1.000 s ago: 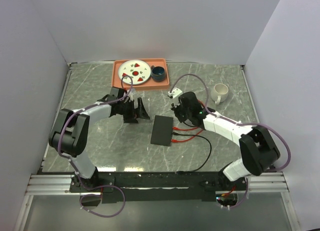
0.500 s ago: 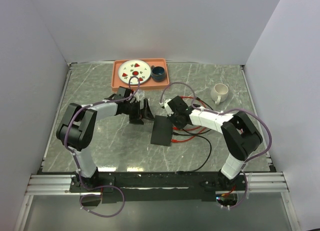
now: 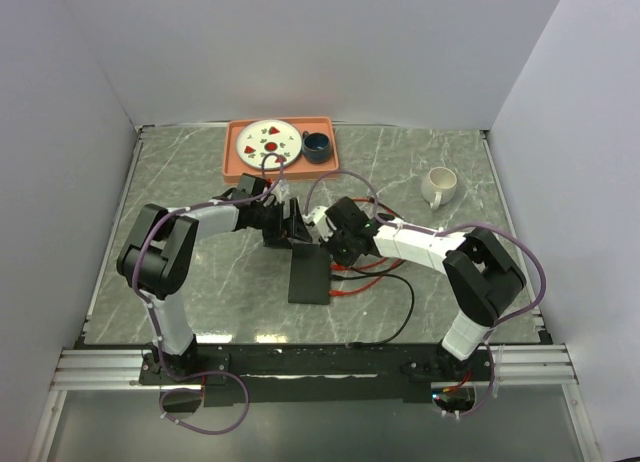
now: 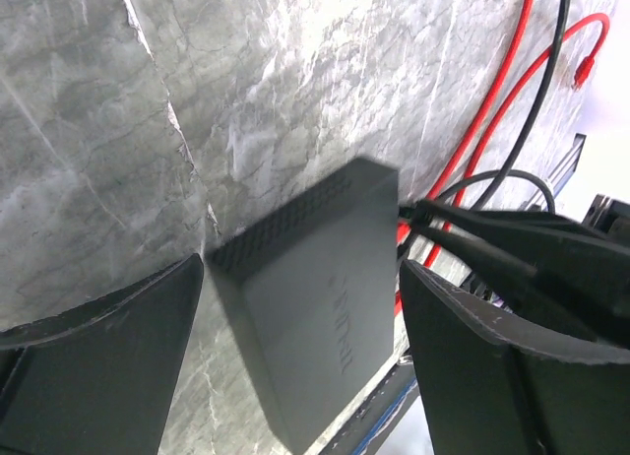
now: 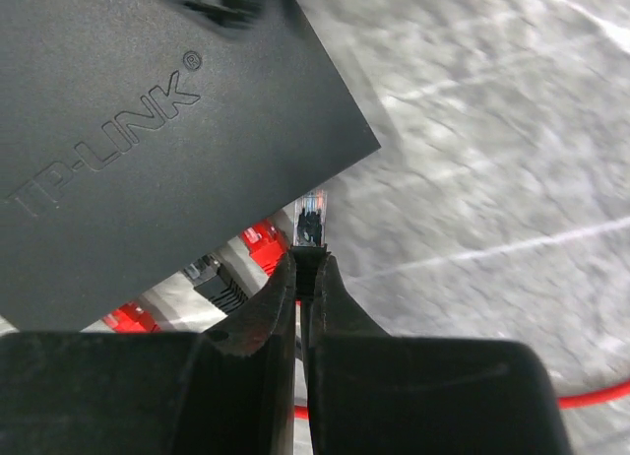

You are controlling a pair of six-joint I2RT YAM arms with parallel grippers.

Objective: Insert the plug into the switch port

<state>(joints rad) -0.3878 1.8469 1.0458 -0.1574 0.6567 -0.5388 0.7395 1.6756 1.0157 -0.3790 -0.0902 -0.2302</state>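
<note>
- A robotics lab is being shown.
- The marbled table (image 3: 190, 292) is being enclosed by white panels (image 3: 300, 52).
- The left arm (image 3: 200, 220) and the right arm (image 3: 425, 245) are being carried by an aluminium rail (image 3: 100, 367).
- The switch (image 3: 309, 276) and red cables (image 5: 600, 393) are being kept there.

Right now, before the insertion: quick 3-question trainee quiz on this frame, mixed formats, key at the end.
1. True or false: the right gripper is shut on the plug.
2. In the left wrist view, the switch is: A) between the open fingers of the left gripper; B) lifted clear of the table in the right gripper; C) out of view.
3. Fill in: the brand printed on the switch's top reads ____.
Key: 1 true; 2 A; 3 TP-LINK.
</note>
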